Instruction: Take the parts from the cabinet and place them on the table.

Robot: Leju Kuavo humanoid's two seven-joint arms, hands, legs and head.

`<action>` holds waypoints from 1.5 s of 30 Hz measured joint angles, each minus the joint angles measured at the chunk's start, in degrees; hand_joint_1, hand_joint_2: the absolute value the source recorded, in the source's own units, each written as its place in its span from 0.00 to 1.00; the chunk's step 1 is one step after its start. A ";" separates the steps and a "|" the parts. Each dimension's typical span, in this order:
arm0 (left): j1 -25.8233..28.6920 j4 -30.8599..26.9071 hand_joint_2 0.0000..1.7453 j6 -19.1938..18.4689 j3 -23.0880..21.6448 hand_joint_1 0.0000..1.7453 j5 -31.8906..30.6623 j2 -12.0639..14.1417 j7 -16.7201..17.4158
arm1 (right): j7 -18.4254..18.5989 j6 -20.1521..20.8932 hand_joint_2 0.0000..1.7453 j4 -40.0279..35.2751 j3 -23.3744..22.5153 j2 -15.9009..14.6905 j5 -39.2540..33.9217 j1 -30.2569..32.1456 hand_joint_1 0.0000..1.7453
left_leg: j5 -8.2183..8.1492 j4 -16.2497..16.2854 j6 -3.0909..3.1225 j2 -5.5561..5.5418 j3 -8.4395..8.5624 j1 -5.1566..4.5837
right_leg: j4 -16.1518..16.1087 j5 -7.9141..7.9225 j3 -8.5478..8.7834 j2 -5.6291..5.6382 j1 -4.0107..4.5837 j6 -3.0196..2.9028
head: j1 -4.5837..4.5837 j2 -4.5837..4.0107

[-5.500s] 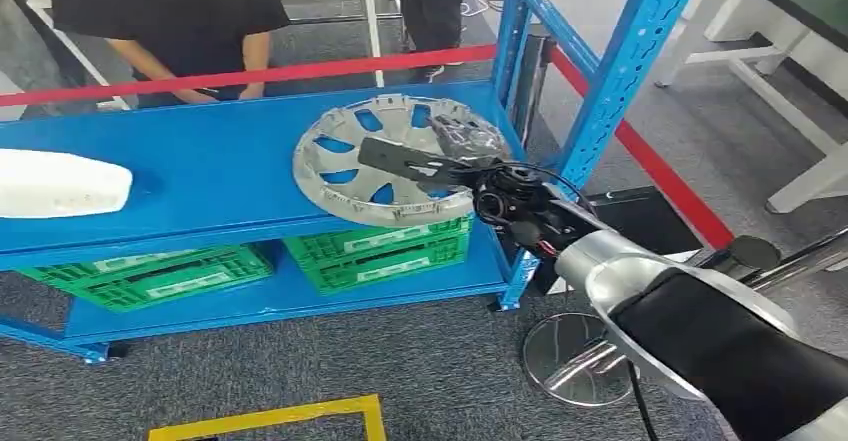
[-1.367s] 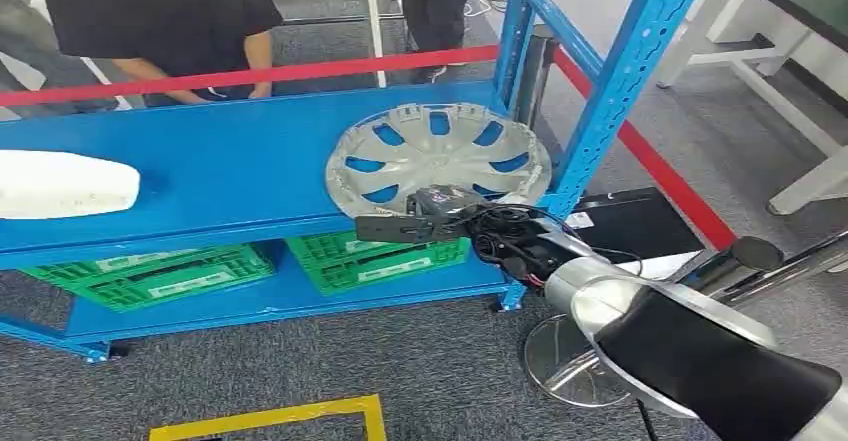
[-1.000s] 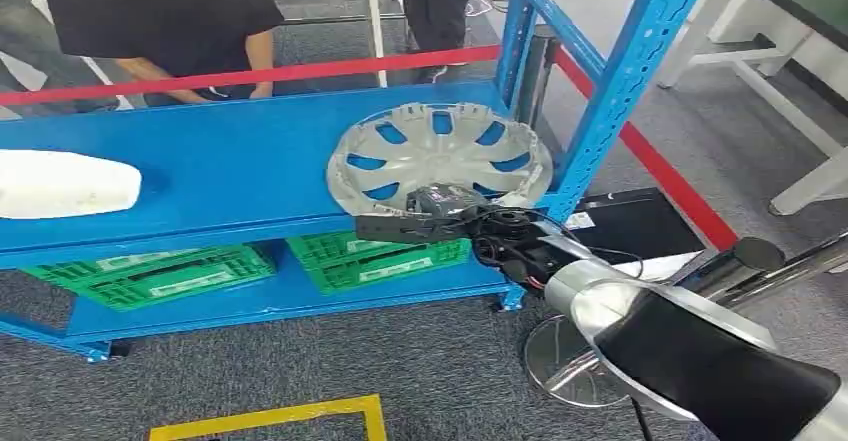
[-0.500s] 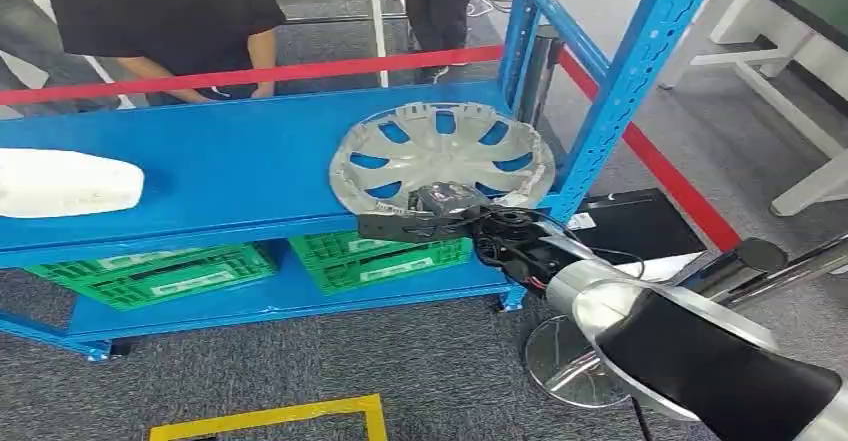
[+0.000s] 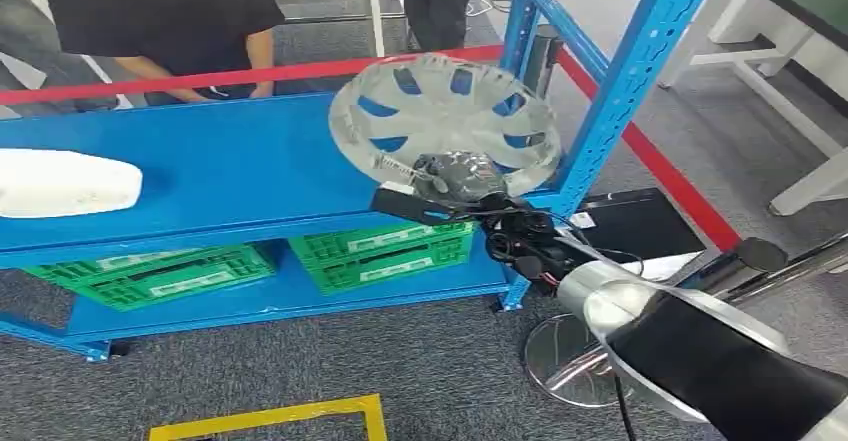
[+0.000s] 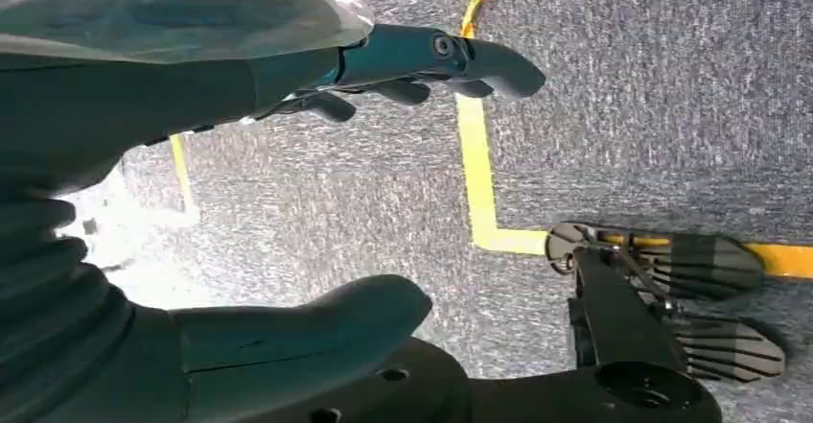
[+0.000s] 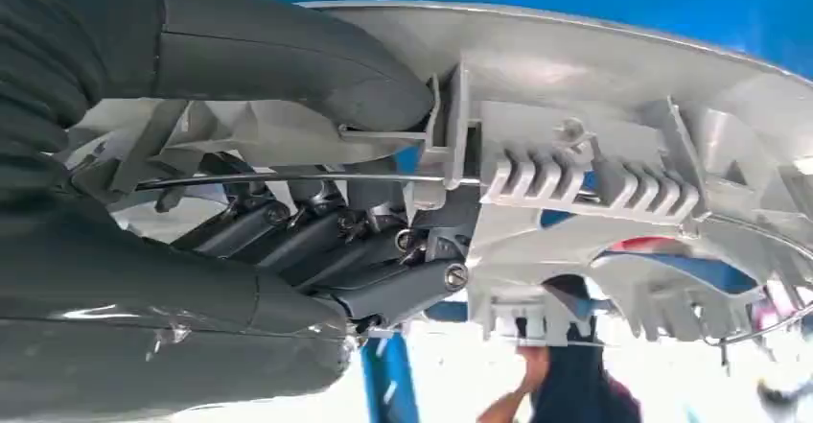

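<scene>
the right hand (image 5: 445,183) grips the near rim of the wheel cover (image 5: 445,116) and holds it tipped up above the right end of the blue shelf (image 5: 220,171), close to the front edge. the blue post (image 5: 625,81) at the right front corner stands just beside the cover, so room is tight on that side. to the left the shelf top is bare blue up to a white foam piece (image 5: 65,183) at the left end. green crates (image 5: 380,253) sit on the lower shelf.

the right wrist view shows the cover's underside (image 7: 594,183), with grey ribs and clips, the thumb (image 7: 288,54) pressed on the rim and the dark fingers (image 7: 355,250) hooked under it. the left wrist view shows the left hand (image 6: 383,174) hanging over grey carpet with yellow tape (image 6: 479,174), fingers apart, holding nothing.

the cover is round, silver and shiny, with blue showing through its holes.
</scene>
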 joint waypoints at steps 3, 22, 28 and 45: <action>0.01 0.00 1.00 0.42 -0.22 0.00 0.42 0.00 -0.07 | -2.34 -7.38 1.00 -4.29 -3.58 -0.83 -1.25 0.00 1.00 | 0.00 0.00 0.00 0.07 0.02 0.00 | -0.02 0.00 -0.01 0.08 0.00 0.00 | 0.00 0.02; 0.31 0.00 1.00 0.50 -0.85 0.00 1.07 -0.02 -0.07 | -4.26 -10.46 1.00 -14.29 -10.82 -2.47 -4.06 1.69 1.00 | 0.00 -0.03 0.00 0.16 0.03 0.01 | -0.02 0.02 -0.04 0.17 0.01 -0.02 | 0.00 0.00; 0.31 0.00 1.00 0.50 -1.05 0.00 1.07 -0.02 -0.07 | -4.39 -10.46 1.00 -15.23 -11.45 -2.58 -4.09 1.86 1.00 | 0.00 -0.02 0.00 0.16 0.02 0.01 | -0.02 0.01 -0.05 0.17 0.01 -0.02 | 0.00 0.02; 0.22 0.00 1.00 0.31 -3.45 0.00 3.10 -0.15 -0.07 | -26.40 20.89 1.00 -23.67 -14.80 -2.36 -43.15 2.61 1.00 | 0.00 -0.04 -0.01 0.21 0.02 0.01 | -0.01 0.02 -0.05 0.24 0.01 -0.02 | 0.00 0.02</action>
